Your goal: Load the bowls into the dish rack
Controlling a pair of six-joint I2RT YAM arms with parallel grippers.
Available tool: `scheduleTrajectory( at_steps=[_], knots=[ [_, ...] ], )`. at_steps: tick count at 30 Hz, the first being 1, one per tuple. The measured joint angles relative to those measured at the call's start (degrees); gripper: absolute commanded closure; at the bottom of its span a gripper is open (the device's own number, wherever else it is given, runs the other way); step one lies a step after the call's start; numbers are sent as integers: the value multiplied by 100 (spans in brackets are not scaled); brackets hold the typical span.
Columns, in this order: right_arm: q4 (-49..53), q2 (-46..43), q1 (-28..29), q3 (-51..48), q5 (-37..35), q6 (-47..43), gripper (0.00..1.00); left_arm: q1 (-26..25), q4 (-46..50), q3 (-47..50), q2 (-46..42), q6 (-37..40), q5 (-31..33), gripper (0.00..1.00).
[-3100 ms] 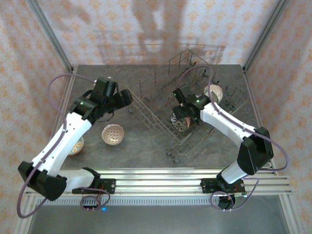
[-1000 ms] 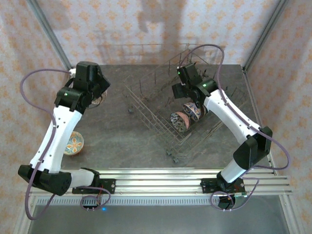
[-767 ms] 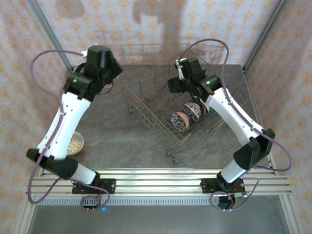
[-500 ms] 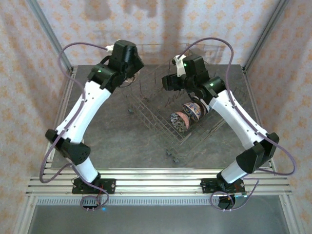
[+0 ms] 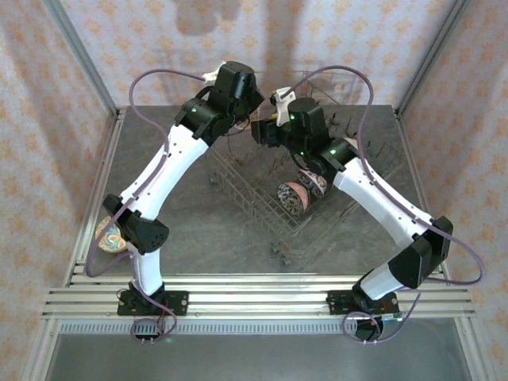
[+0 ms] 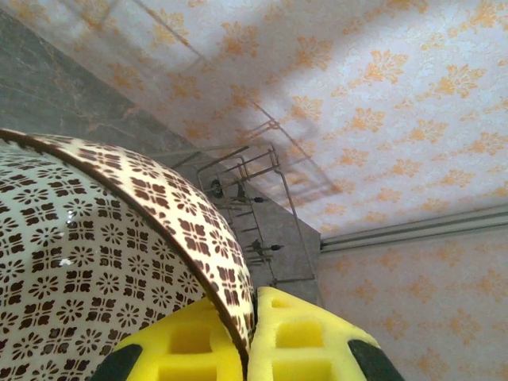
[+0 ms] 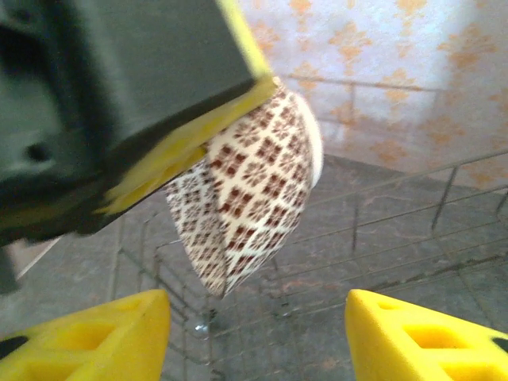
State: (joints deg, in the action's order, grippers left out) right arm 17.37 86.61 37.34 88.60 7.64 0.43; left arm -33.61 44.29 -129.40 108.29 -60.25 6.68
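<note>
A dark grey, stone-look table (image 5: 206, 230) sits boxed in by walls (image 5: 357, 40) of pale wallpaper printed with orange floral motifs behind it and on both sides. Slanting metal posts (image 5: 79, 54) rise from the table's far corners. Soft shadows (image 5: 206, 16) fall on the wall behind the table, and aluminium rails (image 5: 262, 290) run along its near edge.

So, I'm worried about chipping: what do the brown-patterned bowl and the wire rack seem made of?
The brown-and-cream patterned round bowl looks like glazed ceramic: glossy highlights, thin hard rim. The grey wire dish rack looks like metal: thin stiff rods; bare or coated, I cannot tell.
</note>
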Motion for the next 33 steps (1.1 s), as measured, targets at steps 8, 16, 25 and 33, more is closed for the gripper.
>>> scheduleTrajectory(
  at_steps=[8,16,25,33],
  knots=[
    [-494,299,31,-107,-745,535,57,-127,-52,-61,101,-306,192,100],
    [-758,555,125,-109,-1403,970,68,-214,-260,-107,345,-621,455,100],
    [-1134,673,133,-302,-1921,1163,100,-229,-400,-195,575,-892,426,100],
    [-1331,673,173,-479,-2380,1097,100,-258,-529,-201,570,-782,407,66]
  ],
)
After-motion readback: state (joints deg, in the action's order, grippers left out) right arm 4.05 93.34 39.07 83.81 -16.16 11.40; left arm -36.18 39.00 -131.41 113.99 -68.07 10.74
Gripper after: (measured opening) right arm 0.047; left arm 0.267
